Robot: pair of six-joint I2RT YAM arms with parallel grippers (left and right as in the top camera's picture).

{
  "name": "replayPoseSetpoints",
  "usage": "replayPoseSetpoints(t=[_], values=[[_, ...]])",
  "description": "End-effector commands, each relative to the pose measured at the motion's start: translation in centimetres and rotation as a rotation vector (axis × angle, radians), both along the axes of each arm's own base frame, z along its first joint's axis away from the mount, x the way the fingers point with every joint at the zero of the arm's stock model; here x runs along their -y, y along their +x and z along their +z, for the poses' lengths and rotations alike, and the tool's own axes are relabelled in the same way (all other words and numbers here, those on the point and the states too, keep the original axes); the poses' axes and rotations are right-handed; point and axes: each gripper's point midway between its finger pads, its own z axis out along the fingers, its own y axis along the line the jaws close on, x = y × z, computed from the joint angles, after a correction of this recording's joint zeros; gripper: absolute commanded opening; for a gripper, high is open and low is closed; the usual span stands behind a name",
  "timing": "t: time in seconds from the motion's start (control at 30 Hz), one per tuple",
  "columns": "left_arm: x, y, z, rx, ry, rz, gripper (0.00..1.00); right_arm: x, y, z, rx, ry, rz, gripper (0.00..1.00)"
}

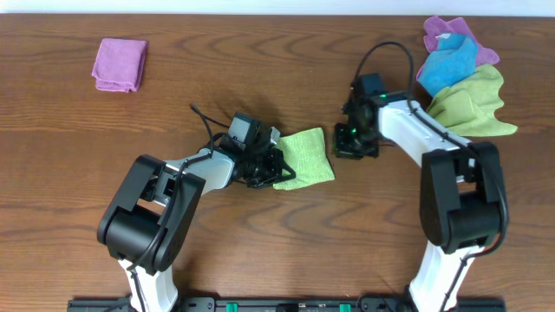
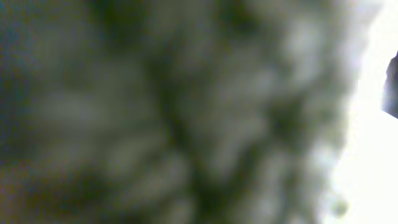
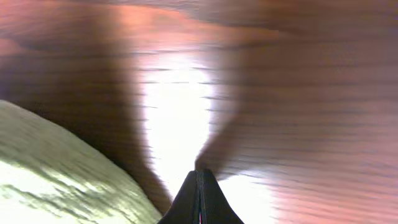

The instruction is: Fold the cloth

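The light green cloth (image 1: pixel 307 156) lies folded into a small square at the table's middle. My left gripper (image 1: pixel 270 166) is at the cloth's left edge, touching it. The left wrist view is filled by a blurred close-up of the cloth (image 2: pixel 186 112), and its fingers do not show there, so I cannot tell if they are open or shut. My right gripper (image 1: pixel 347 146) is just right of the cloth, low over the bare wood. Its fingers (image 3: pixel 200 186) are shut together and empty, with the cloth's edge (image 3: pixel 56 174) to their left.
A folded purple cloth (image 1: pixel 120 64) lies at the back left. A heap of purple, blue and green cloths (image 1: pixel 464 74) sits at the back right, close behind the right arm. The table is dark wood (image 1: pixel 260 69).
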Motion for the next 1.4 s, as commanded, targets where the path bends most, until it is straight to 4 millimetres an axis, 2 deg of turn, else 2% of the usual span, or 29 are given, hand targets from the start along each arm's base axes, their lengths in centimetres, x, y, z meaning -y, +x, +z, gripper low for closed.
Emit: replayPoseSetpoints(t=[0.0, 0.03, 0.13, 0.2, 0.23, 0.33, 0.4, 0.47, 0.57, 0.6, 0.63, 0.7, 0.9, 1.0, 1.1, 1.27, 1.37], values=[[-0.6, 1.5, 0.9, 0.050, -0.011, 0.030, 0.06, 1.6, -0.3, -0.2, -0.016, -0.011, 0.001, 0.01], [-0.7, 2.5, 2.0, 0.081, -0.024, 0.042, 0.06, 2.0, -0.3, 0.0, -0.014, -0.014, 0.002, 0.01], [-2.3, 7.1, 7.7, 0.231, -0.072, 0.119, 0.06, 2.8, -0.3, 1.1, 0.001, -0.017, 0.010, 0.01], [-5.7, 11.3, 13.2, 0.376, -0.090, 0.228, 0.05, 3.2, -0.4, 2.1, 0.022, -0.025, 0.029, 0.01], [-7.5, 12.8, 15.2, 0.426, -0.096, 0.275, 0.06, 3.3, -0.4, 2.5, 0.030, -0.036, 0.029, 0.01], [-13.3, 16.1, 19.7, 0.518, -0.106, 0.412, 0.06, 3.3, -0.2, 3.5, 0.058, -0.035, 0.040, 0.01], [-17.5, 17.7, 21.3, 0.528, -0.110, 0.521, 0.06, 3.3, -0.1, 4.0, 0.074, -0.033, 0.040, 0.01], [-21.2, 18.7, 21.9, 0.546, -0.094, 0.599, 0.06, 3.3, -0.1, 4.3, 0.079, -0.032, 0.040, 0.01], [-26.9, 19.5, 21.7, 0.553, -0.062, 0.711, 0.06, 3.2, -0.2, 4.4, 0.077, -0.032, 0.043, 0.02], [-29.7, 19.7, 21.2, 0.550, -0.046, 0.763, 0.06, 3.0, -0.3, 4.4, 0.077, -0.031, 0.048, 0.02], [-31.2, 19.9, 20.8, 0.551, -0.039, 0.792, 0.06, 2.8, -0.3, 4.4, 0.077, -0.028, 0.052, 0.02], [-33.1, 20.2, 20.2, 0.558, -0.031, 0.823, 0.06, 2.4, -0.4, 4.4, 0.076, -0.024, 0.061, 0.01], [-35.8, 22.0, 17.1, 0.553, -0.025, 0.897, 0.06, 1.0, -1.4, 4.3, 0.053, -0.026, 0.104, 0.01], [-36.9, 23.3, 15.9, 0.560, -0.045, 0.956, 0.06, 0.3, -2.5, 4.3, 0.018, -0.031, 0.128, 0.02], [-37.9, 24.8, 15.1, 0.567, -0.085, 0.996, 0.06, -0.5, -3.8, 4.3, -0.019, -0.037, 0.159, 0.01], [-39.9, 27.3, 14.3, 0.571, -0.102, 1.011, 0.06, -1.6, -4.3, 4.3, -0.022, -0.038, 0.190, 0.02], [-41.2, 27.6, 14.0, 0.576, -0.085, 1.042, 0.06, -1.8, -4.4, 4.3, -0.024, -0.038, 0.190, 0.02]])
